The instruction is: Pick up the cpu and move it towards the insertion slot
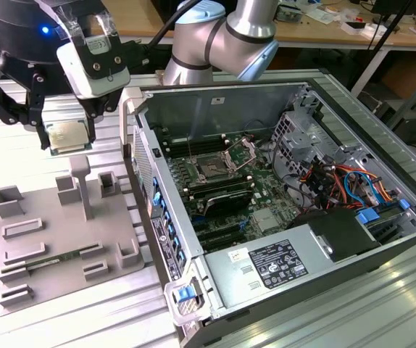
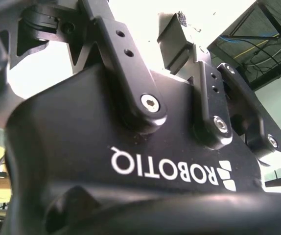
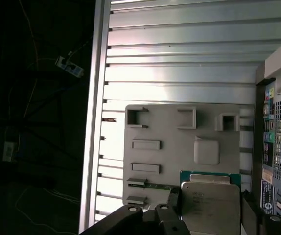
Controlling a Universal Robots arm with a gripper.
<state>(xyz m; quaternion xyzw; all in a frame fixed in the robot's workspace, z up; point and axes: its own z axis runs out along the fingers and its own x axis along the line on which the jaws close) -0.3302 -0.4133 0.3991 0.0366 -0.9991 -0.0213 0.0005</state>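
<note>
The cpu [image 1: 67, 136], a flat silvery square with a thin green rim, hangs in the air above the grey fixture plate [image 1: 48, 290] at the exterior view's left. My gripper [image 1: 69, 129] is shut on it, one dark finger on each side. In the first wrist view the cpu [image 3: 211, 208] sits between the fingers [image 3: 174, 201], over the plate [image 3: 228, 166]. The insertion slot [image 1: 211, 168], a square socket with a dark centre and an open metal frame, lies on the motherboard inside the open computer case, well to the exterior view's right of the cpu and lower. The second wrist view shows the gripper body [image 2: 130, 166] close up.
The fixture plate carries a tall pedestal [image 1: 81, 185] just below the cpu, several raised holders and a narrow green memory stick [image 1: 48, 259]. The case wall [image 1: 146, 188] stands between the plate and the motherboard. Cables [image 1: 338, 181], a drive cage [image 1: 295, 134] and the power supply [image 1: 273, 264] crowd the case.
</note>
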